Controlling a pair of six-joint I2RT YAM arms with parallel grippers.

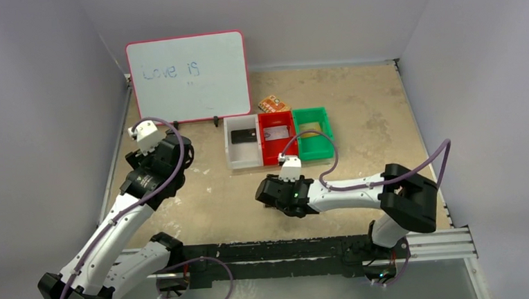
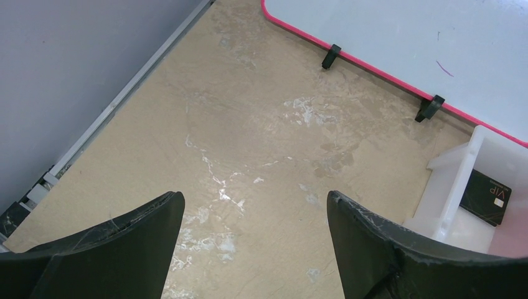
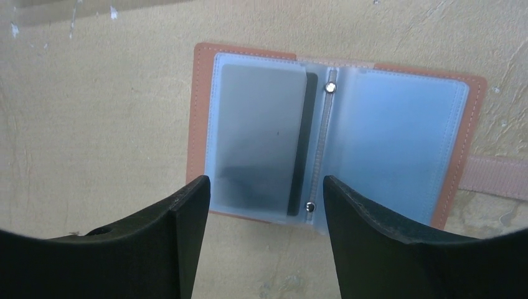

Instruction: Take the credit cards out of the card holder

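The card holder (image 3: 398, 131) lies open flat on the table in the right wrist view, tan-brown outside and pale blue inside, its snap tab (image 3: 495, 175) sticking out to the right. A dark credit card (image 3: 258, 131) sits in its left clear sleeve; the right sleeve looks empty. My right gripper (image 3: 264, 180) hovers open over the holder's near edge, with nothing between its fingers. In the top view that gripper (image 1: 268, 191) hides the holder. My left gripper (image 2: 255, 196) is open over bare table, far left (image 1: 178, 144).
Three bins stand in a row mid-table: white (image 1: 235, 155) holding a black card (image 1: 245, 135), red (image 1: 267, 153) holding a card (image 1: 278, 131), and green (image 1: 315, 146). An orange patterned packet (image 1: 273, 104) lies behind them. A whiteboard (image 1: 189, 76) stands at the back left.
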